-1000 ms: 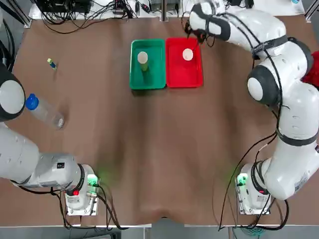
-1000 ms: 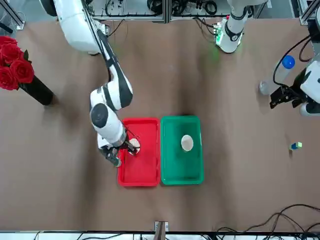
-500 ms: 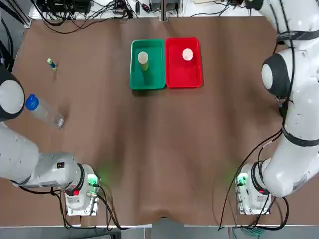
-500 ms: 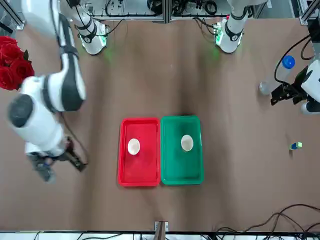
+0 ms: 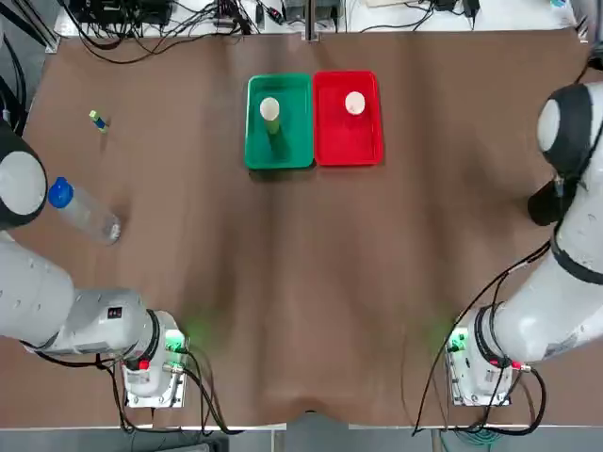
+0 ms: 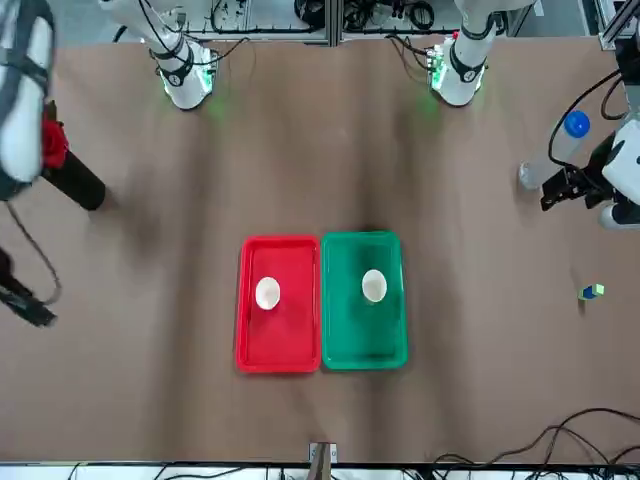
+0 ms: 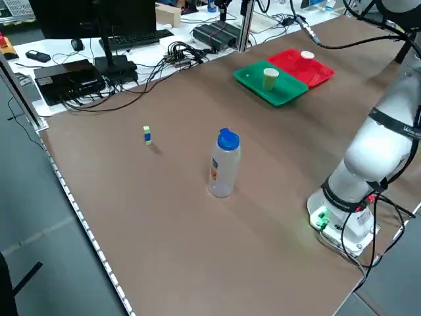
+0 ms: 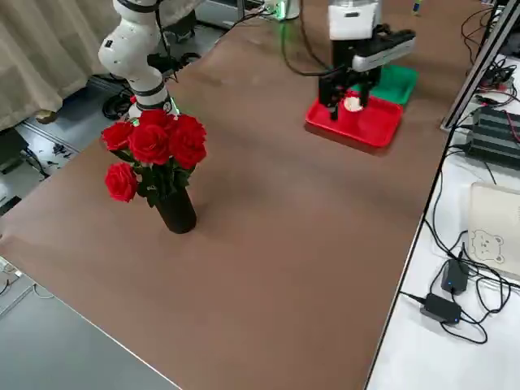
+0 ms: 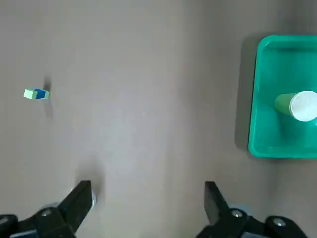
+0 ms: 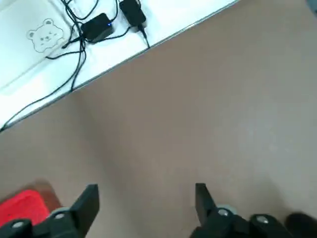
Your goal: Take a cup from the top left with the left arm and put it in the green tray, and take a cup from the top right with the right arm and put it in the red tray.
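Both cups are placed: yellow-green cup (image 5: 270, 110) in green tray (image 5: 294, 151), red cup (image 5: 354, 103) in red tray (image 5: 363, 149), at twelve o'clock; left gripper (image 9: 146, 201) and right gripper (image 10: 145, 204) gape wide, empty; nothing seems left.

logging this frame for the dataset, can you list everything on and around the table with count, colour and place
green tray: 1, green, far middle of table, beside the red one
red tray: 1, red, right of the green tray
yellow-green cup: 1, upright in the green tray
red cup: 1, white inside, in the red tray
bottle: 1, clear with blue cap, left side
small block: 1, yellow-green and blue, far left
roses in vase: 1 bunch, red, dark vase, right side
left gripper: jaws open, above the table's left side
right gripper: jaws open, near the right edge
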`<state>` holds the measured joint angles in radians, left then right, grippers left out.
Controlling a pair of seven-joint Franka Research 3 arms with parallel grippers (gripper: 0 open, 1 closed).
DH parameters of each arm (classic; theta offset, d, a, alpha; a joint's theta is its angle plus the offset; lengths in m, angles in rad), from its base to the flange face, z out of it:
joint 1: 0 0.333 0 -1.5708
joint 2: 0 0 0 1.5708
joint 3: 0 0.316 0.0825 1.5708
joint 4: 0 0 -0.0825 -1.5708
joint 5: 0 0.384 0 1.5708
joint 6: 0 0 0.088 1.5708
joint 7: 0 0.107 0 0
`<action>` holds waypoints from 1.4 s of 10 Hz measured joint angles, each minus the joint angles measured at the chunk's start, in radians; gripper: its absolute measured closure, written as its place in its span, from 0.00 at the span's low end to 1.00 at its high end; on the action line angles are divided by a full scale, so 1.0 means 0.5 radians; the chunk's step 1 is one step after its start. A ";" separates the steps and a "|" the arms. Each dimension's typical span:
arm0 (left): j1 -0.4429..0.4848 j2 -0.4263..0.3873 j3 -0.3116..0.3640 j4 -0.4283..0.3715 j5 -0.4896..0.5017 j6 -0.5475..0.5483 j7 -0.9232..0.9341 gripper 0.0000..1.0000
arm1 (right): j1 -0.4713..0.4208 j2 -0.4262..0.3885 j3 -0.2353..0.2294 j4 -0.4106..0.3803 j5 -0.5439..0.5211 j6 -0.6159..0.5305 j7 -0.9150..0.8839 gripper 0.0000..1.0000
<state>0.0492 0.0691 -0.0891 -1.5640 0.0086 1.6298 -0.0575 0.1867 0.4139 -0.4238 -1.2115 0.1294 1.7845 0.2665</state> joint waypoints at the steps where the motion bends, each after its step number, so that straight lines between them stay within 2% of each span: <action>1: 0.001 0.001 0.000 0.003 0.000 0.000 0.000 0.00 | -0.085 -0.078 0.050 -0.065 0.001 -0.031 -0.152 0.00; 4: 0.005 0.004 0.002 0.029 0.000 0.000 0.000 0.00 | -0.265 -0.281 0.268 -0.247 -0.001 -0.166 -0.557 0.00; 7: 0.007 0.008 0.003 0.038 0.000 0.000 0.000 0.00 | -0.427 -0.529 0.619 -0.522 -0.096 -0.187 -0.588 0.00; 8: 0.007 0.008 0.003 0.038 0.000 0.000 0.000 0.00 | -0.453 -0.610 0.677 -0.614 -0.105 -0.187 -0.588 0.00; 11: 0.007 0.009 0.003 0.038 0.000 0.000 0.000 0.00 | -0.467 -0.807 0.721 -0.798 -0.109 -0.187 -0.589 0.00; 14: 0.007 0.009 0.003 0.039 0.000 0.000 0.000 0.00 | -0.545 -0.865 0.723 -0.820 -0.116 -0.213 -0.636 0.00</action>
<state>0.0527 0.0735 -0.0874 -1.5446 0.0086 1.6298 -0.0575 -0.0859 -0.0188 -0.0624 -1.6216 0.0712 1.6779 -0.0516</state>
